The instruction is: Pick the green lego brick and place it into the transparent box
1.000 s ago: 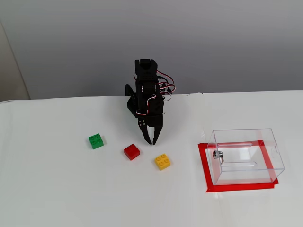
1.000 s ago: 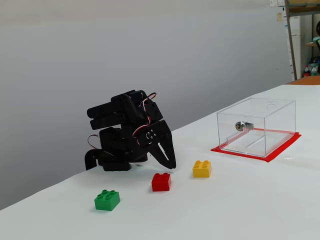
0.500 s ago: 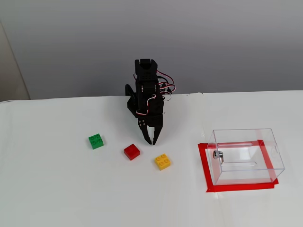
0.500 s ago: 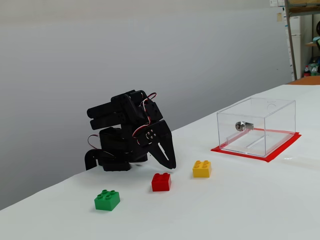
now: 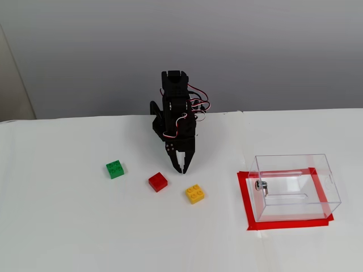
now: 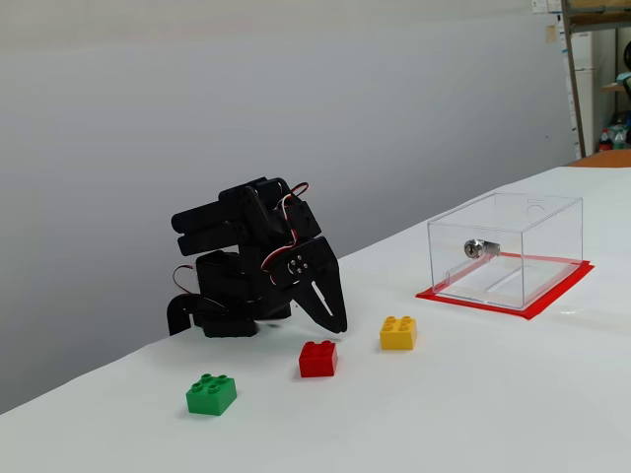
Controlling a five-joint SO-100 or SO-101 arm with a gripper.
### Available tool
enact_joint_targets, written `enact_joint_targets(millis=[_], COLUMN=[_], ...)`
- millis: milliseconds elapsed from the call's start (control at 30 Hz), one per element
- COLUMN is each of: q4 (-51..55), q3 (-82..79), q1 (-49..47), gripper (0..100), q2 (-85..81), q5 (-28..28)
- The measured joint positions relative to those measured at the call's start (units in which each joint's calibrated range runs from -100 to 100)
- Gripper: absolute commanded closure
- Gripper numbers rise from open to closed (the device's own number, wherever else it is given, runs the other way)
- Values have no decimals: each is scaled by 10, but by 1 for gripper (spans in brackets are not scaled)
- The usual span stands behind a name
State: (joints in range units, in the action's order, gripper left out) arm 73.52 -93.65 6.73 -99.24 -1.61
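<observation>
The green lego brick (image 5: 115,169) (image 6: 211,393) lies on the white table, left of the arm in both fixed views. My black gripper (image 5: 182,168) (image 6: 338,324) hangs folded near the arm's base, tips pointing down just above the table, shut and holding nothing. It is well to the right of the green brick, with the red brick between them. The transparent box (image 5: 294,186) (image 6: 506,248) stands empty at the right on a red taped rectangle, a small metal fitting on its left wall.
A red brick (image 5: 158,182) (image 6: 317,359) and a yellow brick (image 5: 195,194) (image 6: 397,333) lie just in front of the gripper. The white table (image 5: 68,226) stretches wide in front and to the left. A grey wall stands behind the arm.
</observation>
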Motion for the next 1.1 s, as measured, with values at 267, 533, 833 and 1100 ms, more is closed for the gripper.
enact_joint_targets(millis=[267, 533, 833, 1100], q4=[0, 0, 0, 6], q3=[0, 0, 0, 14], q1=[0, 0, 0, 0], gripper=[99, 99, 99, 99], q2=[0, 0, 0, 0], q5=[0, 0, 0, 0])
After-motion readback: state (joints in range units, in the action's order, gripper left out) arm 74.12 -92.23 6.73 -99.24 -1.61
